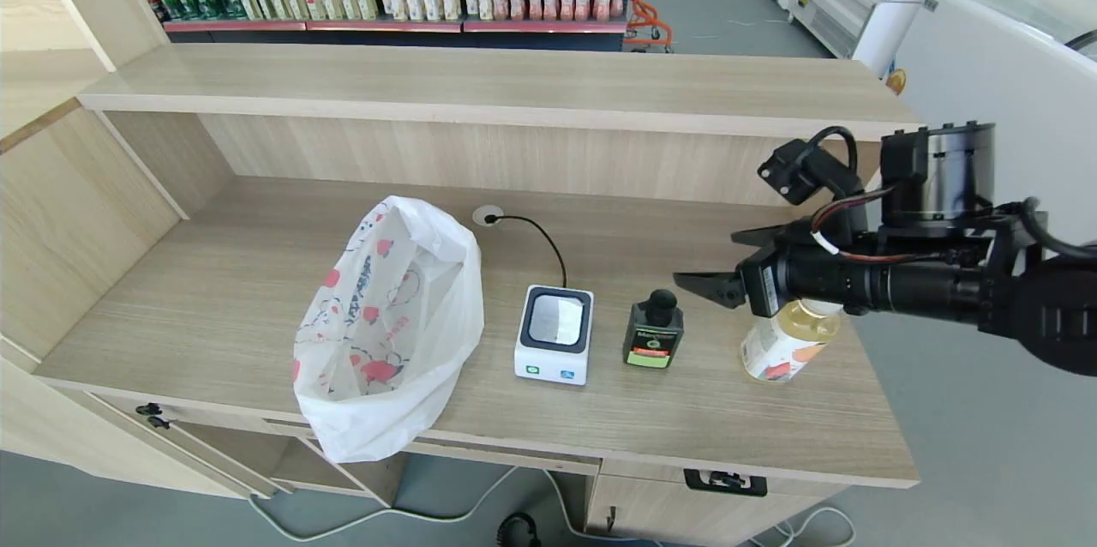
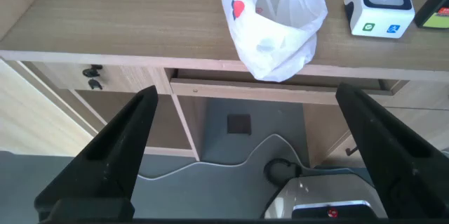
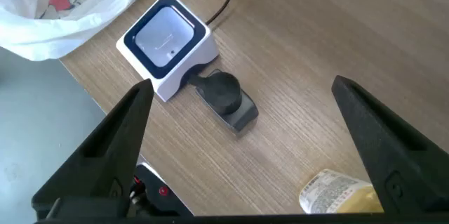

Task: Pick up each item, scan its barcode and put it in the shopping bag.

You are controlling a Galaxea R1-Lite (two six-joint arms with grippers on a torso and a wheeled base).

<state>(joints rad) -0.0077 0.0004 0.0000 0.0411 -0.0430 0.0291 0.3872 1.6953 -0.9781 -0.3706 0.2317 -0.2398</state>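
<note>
Nearest, the left end effector [image 2: 247, 92] is hovering in front of the desk [image 1: 214, 298], above the height of its top. Its fingers are standing wide apart and gripping nothing.

On the desk, the shopping bag [image 1: 386, 324] is sitting with its mouth open and its bottom sagging over the front edge. I am making out nothing inside it. Just beside it, the scanner [image 1: 554, 333] is facing its window upward. Next along the row come the dark bottle [image 1: 653, 330], then the pale drink bottle [image 1: 784, 345], whose top is hiding behind the right arm.

The right end effector [image 1: 720, 260] is hovering above the desk near these two bottles. Its fingers are spread apart and are touching neither bottle. The right wrist view is framing the dark bottle between them.

So the first pick-up is looking like the step in hand, with no item lifted or bagged yet. The next move is probably calling for a descent over the dark bottle. The fingers would need to close around its body without knocking the scanner close beside it, then turn its barcode toward the window.

Farther back, the scanner's cable [image 1: 548, 243] is running to a hole in the desk.
</note>
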